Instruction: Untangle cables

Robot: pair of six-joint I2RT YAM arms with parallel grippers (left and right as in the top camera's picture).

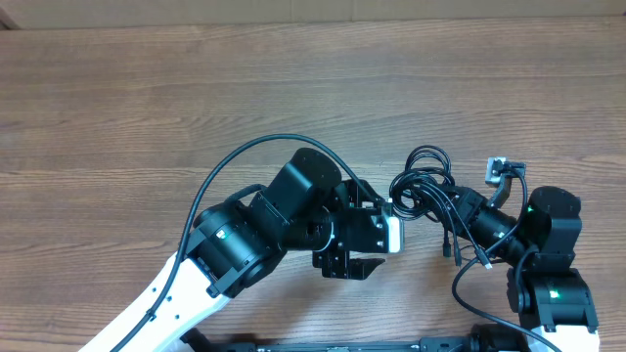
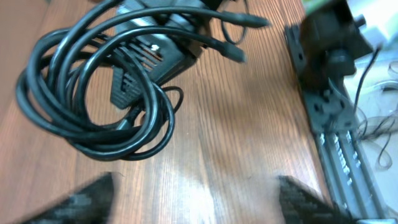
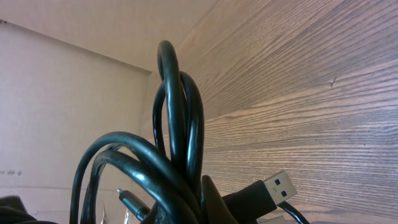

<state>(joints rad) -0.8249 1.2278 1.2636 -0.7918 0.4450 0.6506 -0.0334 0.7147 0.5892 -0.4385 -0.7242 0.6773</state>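
The cables point(image 1: 423, 184) are thin black cords in a looped bundle held up above the wooden table, right of centre. My right gripper point(image 1: 453, 208) is shut on the bundle's near side. In the right wrist view the loops point(image 3: 179, 118) rise close to the camera, a USB plug point(image 3: 278, 186) sticks out to the right, and one dark fingertip point(image 3: 214, 200) presses against the cords. My left gripper point(image 1: 381, 233) stands open just left of the bundle. In the left wrist view its blurred fingertips point(image 2: 87, 200) flank bare wood, and the cables point(image 2: 93, 99) lie ahead to the upper left, apart from them.
The right arm's body point(image 1: 548, 230) stands at the right, with its mounting rail point(image 2: 336, 130) along the right side of the left wrist view. A small grey-white connector point(image 1: 503, 166) lies behind it. The table's far edge point(image 1: 313, 22) meets a beige wall.
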